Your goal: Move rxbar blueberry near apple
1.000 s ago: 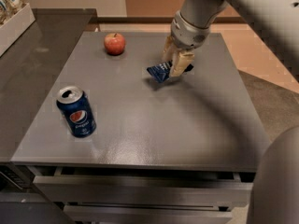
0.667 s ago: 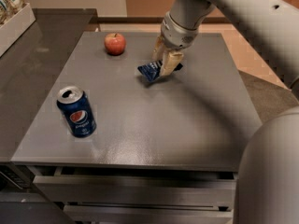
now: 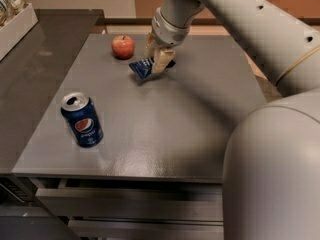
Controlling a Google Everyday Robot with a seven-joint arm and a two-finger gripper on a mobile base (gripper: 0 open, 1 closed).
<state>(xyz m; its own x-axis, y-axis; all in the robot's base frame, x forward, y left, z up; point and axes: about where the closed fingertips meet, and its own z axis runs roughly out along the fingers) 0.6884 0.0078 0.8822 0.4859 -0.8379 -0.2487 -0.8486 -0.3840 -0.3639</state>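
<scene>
The gripper [image 3: 156, 63] hangs just right of the apple [image 3: 123, 46] and a little nearer the camera, its tan fingers [image 3: 163, 60] pointing down at the table [image 3: 175, 134]. They are closed to a narrow gap and pinch the bar [image 3: 140, 67] between them. The bar, a dark blue wrapper, juts out from the fingers toward the apple, tilted, with its free end close beside the apple but not touching it. A shadow lies on the table under the bar; whether its low corner meets the surface cannot be told. The apple stands upright near the table's far edge. A Pepsi can [image 3: 82, 120] stands upright well apart from the apple, nearer the camera and to the left. The arm [image 3: 235, 19] reaches in from the right of the apple.
</scene>
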